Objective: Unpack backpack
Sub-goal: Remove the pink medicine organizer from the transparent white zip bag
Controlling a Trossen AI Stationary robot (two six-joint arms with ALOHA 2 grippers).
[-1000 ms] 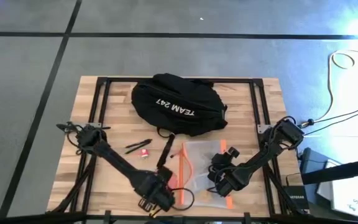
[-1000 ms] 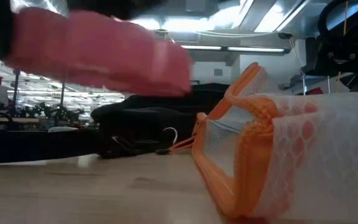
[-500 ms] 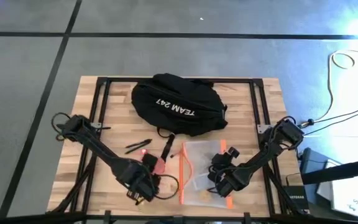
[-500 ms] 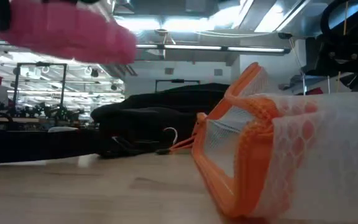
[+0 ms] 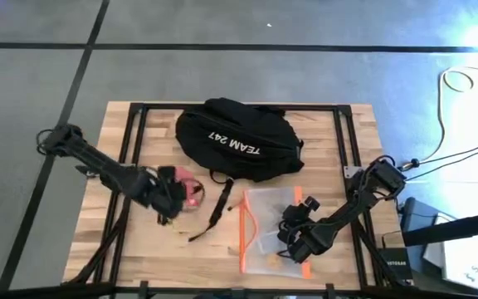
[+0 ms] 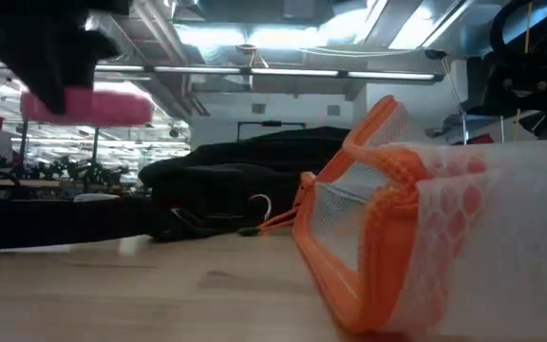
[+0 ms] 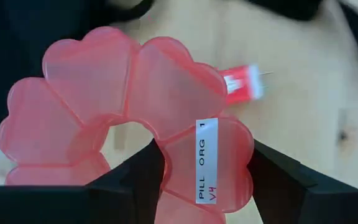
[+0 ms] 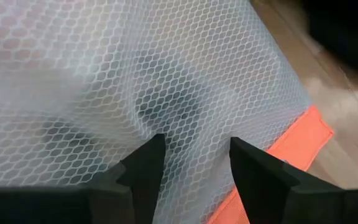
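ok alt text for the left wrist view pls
The left gripper holds a pink pill organizer, a ring of heart-shaped compartments, labelled "PILL ORG 1", above the wooden table. A small red and white object lies below on the wood, and black fabric fills one corner.

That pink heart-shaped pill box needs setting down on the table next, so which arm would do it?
The left. Its gripper already holds the pill box above the table, left of the backpack. The right gripper sits over the mesh pouch, farther away.

Glossy pink plastic organizer [image 7: 129, 118]; matt wooden table [image 5: 355, 141].
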